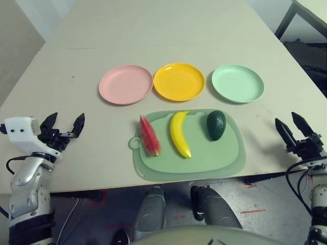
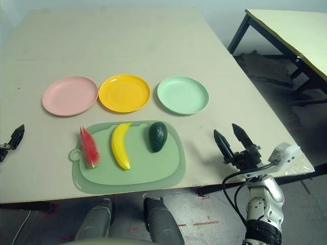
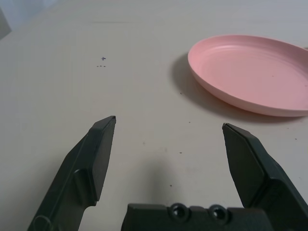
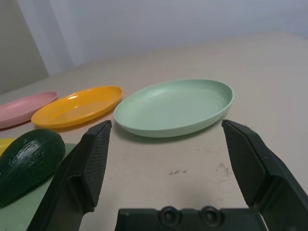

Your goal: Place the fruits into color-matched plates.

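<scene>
Fruits wait untouched while our left jaws and right jaws stand wide and empty near the desk's two side edges. Between them, near the front edge, the watermelon wedge, banana and avocado lie on the pale green mat. Beyond sit the pink plate, yellow plate and mint plate. We judge the fruits light, stiff and smooth; we would pinch each across its middle. We read no writing.
</scene>
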### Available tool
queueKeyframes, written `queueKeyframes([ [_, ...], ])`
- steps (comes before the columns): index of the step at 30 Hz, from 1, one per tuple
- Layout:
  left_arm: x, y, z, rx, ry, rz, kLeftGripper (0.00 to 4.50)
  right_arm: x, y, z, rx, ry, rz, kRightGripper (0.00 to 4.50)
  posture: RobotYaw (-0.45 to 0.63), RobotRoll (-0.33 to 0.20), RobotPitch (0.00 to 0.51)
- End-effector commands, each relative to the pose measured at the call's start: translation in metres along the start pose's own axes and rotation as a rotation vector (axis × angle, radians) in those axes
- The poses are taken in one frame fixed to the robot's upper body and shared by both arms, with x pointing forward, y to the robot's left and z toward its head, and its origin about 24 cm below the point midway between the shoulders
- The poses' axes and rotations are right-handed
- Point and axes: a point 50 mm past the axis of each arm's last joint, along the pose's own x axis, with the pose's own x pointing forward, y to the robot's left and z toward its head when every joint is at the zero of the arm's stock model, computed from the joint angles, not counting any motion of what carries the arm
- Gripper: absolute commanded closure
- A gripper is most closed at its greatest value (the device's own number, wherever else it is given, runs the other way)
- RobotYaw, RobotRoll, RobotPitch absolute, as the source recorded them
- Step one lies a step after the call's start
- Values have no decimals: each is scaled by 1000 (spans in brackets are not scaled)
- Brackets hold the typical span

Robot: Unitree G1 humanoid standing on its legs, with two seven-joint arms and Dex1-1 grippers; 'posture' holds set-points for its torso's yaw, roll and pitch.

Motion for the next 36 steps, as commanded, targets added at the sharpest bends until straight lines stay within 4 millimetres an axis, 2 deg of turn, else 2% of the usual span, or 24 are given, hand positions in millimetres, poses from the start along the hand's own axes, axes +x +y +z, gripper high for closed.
queueKeyframes([
  [1, 0, 5, 4, 1, -3, 18, 0, 1, 3, 0, 12, -3, -3, 31, 119, 0, 195],
  [5, 3, 5, 10, 8, -19, 12, 0, 5, 3, 2, 11, -11, 0, 31, 123, 0, 194],
  [12, -3, 2, 7, 1, -24, 10, 0, 5, -3, 7, 9, 6, 5, 31, 136, 0, 202],
  [16, -5, -1, 6, -10, -32, -14, 0, 4, -5, 16, -12, 11, 24, 31, 78, 0, 200],
  [19, 1, 2, 14, -9, -83, -118, 0, 7, 5, 29, -56, 26, 108, 31, 31, 0, 192],
  [23, 7, -12, 42, 18, -165, -486, 0, 7, 25, 44, -119, 162, 302, 31, 2, 0, 196],
  [27, 11, -19, 65, 92, -153, -727, 0, -15, 18, 49, -58, 344, 289, 31, -25, 0, 190],
  [29, 13, -23, 69, 120, -131, -785, 0, -25, 20, 54, -31, 370, 299, 31, -37, 0, 187],
  [31, 13, -27, 69, 134, -116, -816, 0, -26, 27, 60, -7, 349, 307, 31, -38, 0, 187],
  [34, 15, -31, 68, 140, -113, -833, 0, -14, 40, 64, -22, 321, 275, 31, -45, 0, 190],
  [36, 16, -34, 67, 132, -112, -839, 0, -1, 42, 64, -92, 355, 206, 31, -58, 0, 188],
])
